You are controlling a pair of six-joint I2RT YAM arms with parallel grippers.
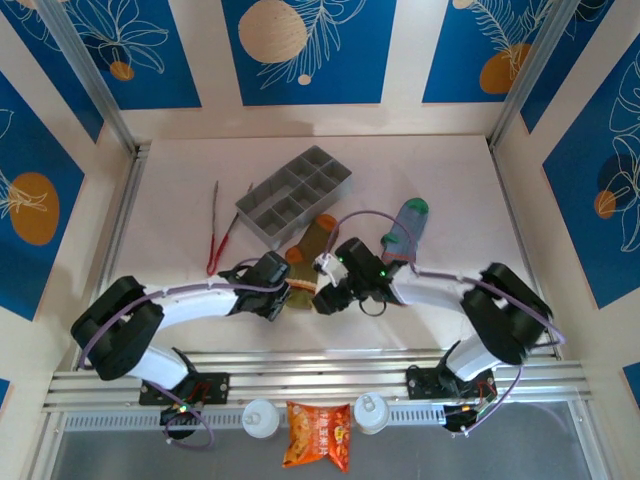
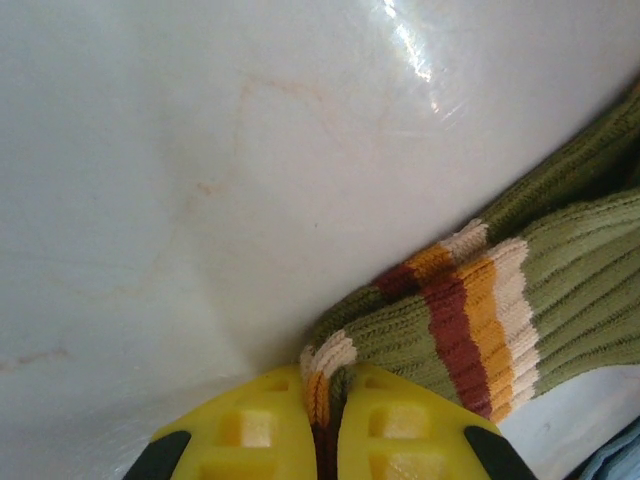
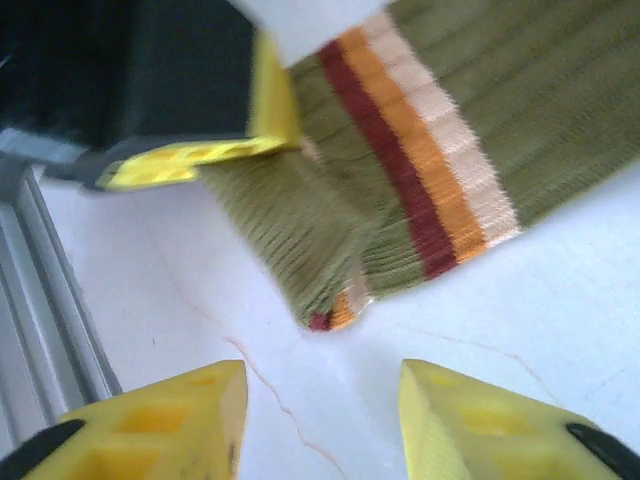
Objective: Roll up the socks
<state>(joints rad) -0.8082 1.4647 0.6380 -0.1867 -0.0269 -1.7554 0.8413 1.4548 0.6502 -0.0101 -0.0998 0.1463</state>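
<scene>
**Olive sock's cuff pinched at mid-table**

Room: white table [image 1: 180,170], boxed in by cream walls with blue leaf-print panels [image 1: 300,50].

Count:
- two white arms [image 1: 190,300], meeting mid-frame
- one grey tray [image 1: 285,228]
- two socks
- one pair of red tongs [image 1: 218,235], left of the tray
- one orange snack bag [image 1: 317,435], bottom centre

Tray: upper centre of the frame, split into compartments. Both socks lie outside it on the table.

Olive sock [image 1: 315,240]: runs from just below the tray down to the grippers.

Grey-blue sock [image 1: 405,228]: green toe uppermost, to the right of the olive one.

Left gripper [image 2: 330,400]: yellow fingers pressed onto the olive sock's striped cuff, which is folded over itself there.

Right gripper [image 3: 320,400]: fingers spread, nothing between them. The cuff fold is just ahead, not touching.
</scene>
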